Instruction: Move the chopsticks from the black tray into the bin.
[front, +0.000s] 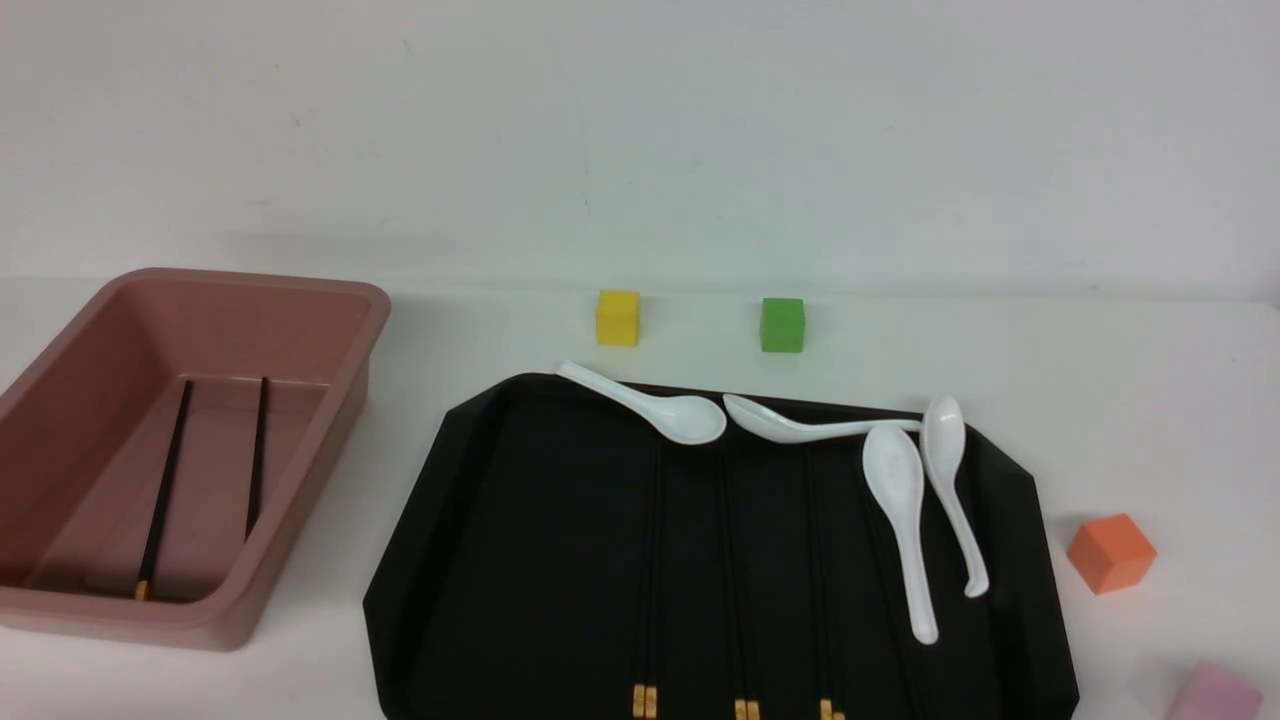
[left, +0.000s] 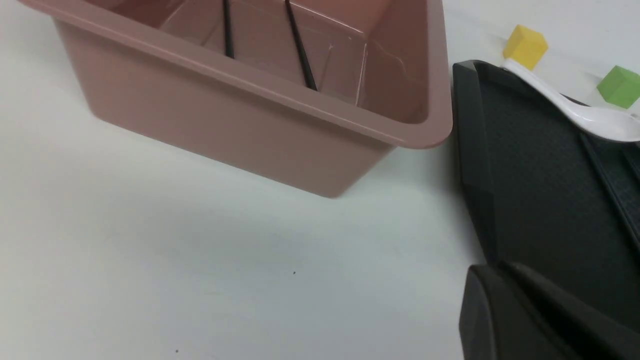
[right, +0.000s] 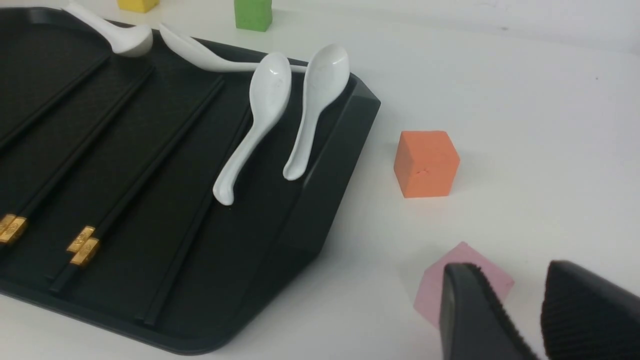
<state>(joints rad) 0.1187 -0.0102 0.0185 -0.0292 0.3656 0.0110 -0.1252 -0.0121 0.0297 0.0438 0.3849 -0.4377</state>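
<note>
The right gripper (right: 520, 320) shows only in its own wrist view, its two ribbed fingers parted with nothing between them, hovering over the table (right: 525, 100) above a pink block (right: 467, 267) just right of the black tray (right: 320, 190). Only a dark piece of the left gripper (left: 525, 320) shows, but it is shut; it sits at the tray's near left corner, right of the bin (front: 300, 520). The chopsticks (front: 735, 570) lie lengthwise on the tray in three pairs, gold ends nearest the robot, with more plain black ones beside them partly under a spoon, to the left of the right gripper. Two more sticks (front: 210, 470) already lie in the bin at far left. They look light, stiff, thin and probably slippery; pinching a pair near mid-length seems best. White spoons (front: 900, 520) crowd the far right.
</note>
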